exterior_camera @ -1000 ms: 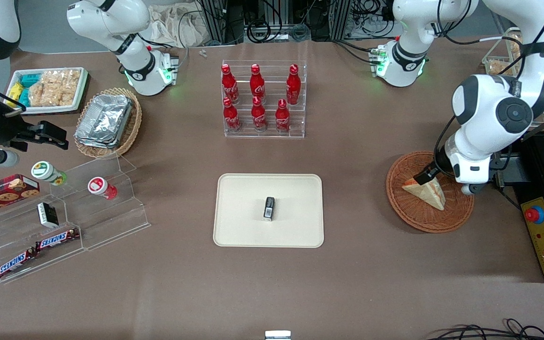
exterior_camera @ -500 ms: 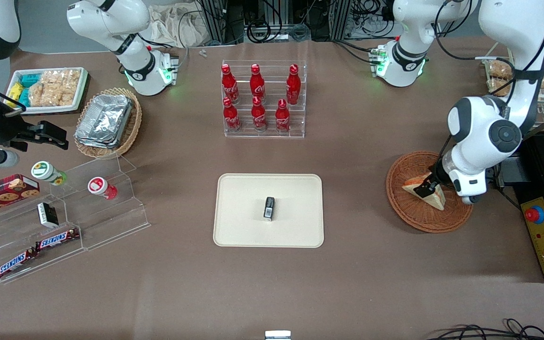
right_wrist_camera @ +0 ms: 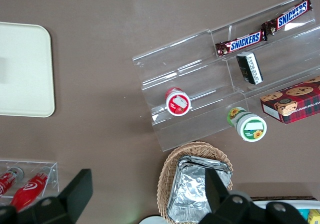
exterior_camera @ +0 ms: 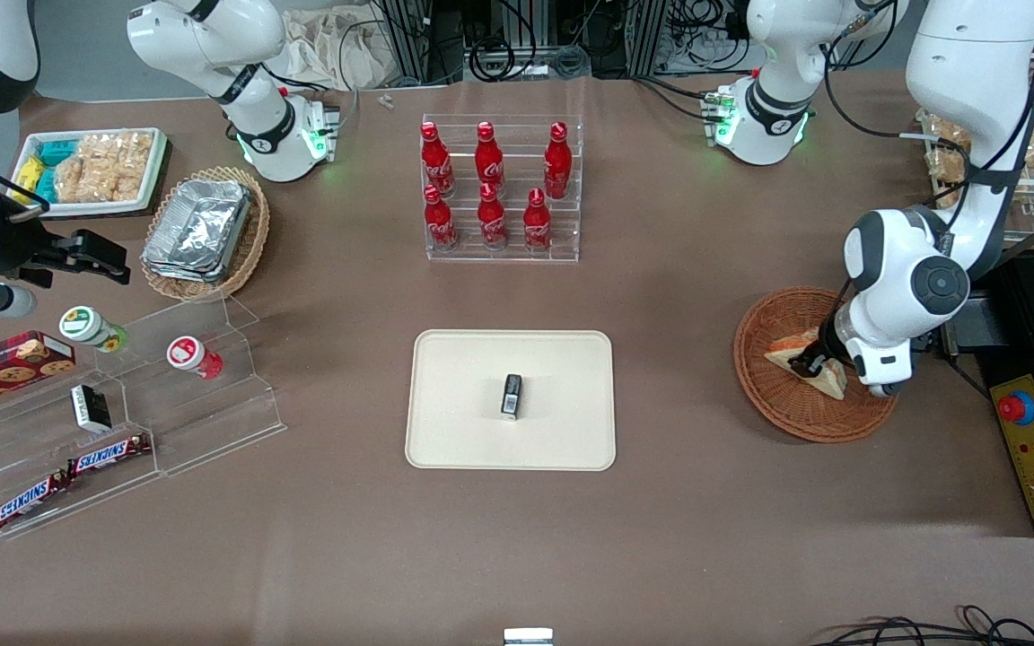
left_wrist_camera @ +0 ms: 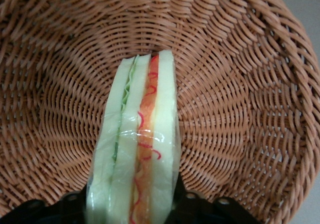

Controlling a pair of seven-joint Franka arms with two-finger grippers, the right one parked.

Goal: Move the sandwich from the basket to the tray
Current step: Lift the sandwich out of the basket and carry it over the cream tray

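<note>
The worktop (exterior_camera: pixel 696 538) carries everything here. The tray (exterior_camera: pixel 445 431) lies well away from the pincer toward the parked arm's end, flat and cream-coloured, with a small dark packet (exterior_camera: pixel 511 396) standing near its middle. The basket (exterior_camera: pixel 773 404) sits directly under the pincer. The sandwich (exterior_camera: pixel 827 380) rests in that basket on its edge, wrapped in clear film, with the layered filling turned up toward the wrist camera.

The pincer (exterior_camera: pixel 811 363) is down inside the basket and straddles the sandwich (left_wrist_camera: pixel 135 149). In the wrist view the wedge runs straight into the gap, one dark finger (left_wrist_camera: pixel 67 204) showing against each bread face. Whether the fingers already press the bread or merely stand close beside it cannot be told from these views, so the grip is unconfirmed.

The step in hand appears to be the grasp itself. To do it well, I would close gently and evenly on the two flat bread faces, since soft bread in slippery film will likely squash or slide under a hard pinch. The hold should sit low and near the thick part of the wedge, so that the pointed end does not droop. The lift should then go straight up until the sandwich clears the woven rim (left_wrist_camera: pixel 280 134), before any travel toward the tray. On arrival, a bare patch beside the dark packet looks the safest place to set it down.
</note>
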